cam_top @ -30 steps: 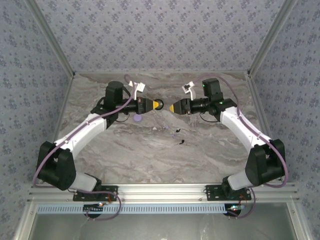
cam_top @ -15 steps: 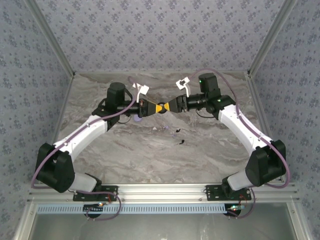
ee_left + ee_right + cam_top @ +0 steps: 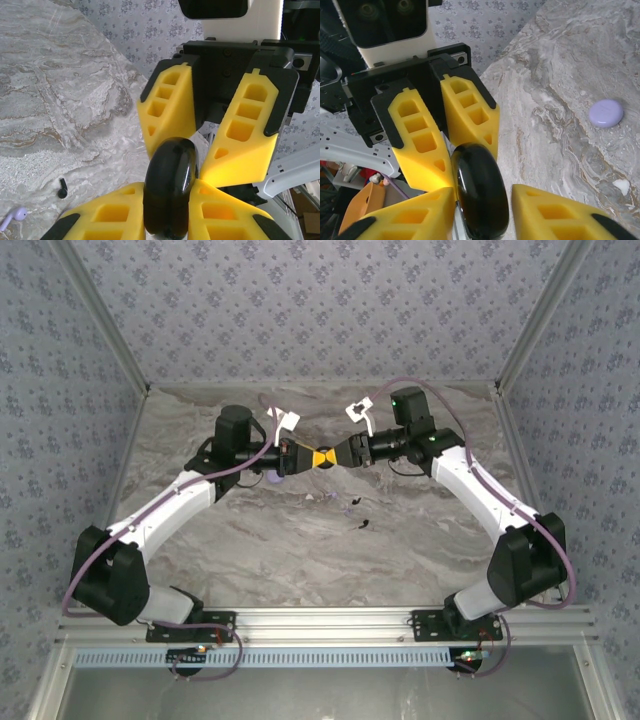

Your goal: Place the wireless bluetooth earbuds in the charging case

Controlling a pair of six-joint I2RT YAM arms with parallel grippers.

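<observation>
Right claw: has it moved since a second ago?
Yes. The right claw has moved left, away from the grey metal post at the back right corner, and now meets the left claw at the glossy black oval charging case.

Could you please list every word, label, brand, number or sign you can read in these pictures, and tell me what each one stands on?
No legible text in any view.
Black charging case: glossy, no marking visible.
Lilac disc on the table: plain, no marking visible.
Left arm's white tag: too small to read.
Right arm's white tag: too small to read.
</observation>
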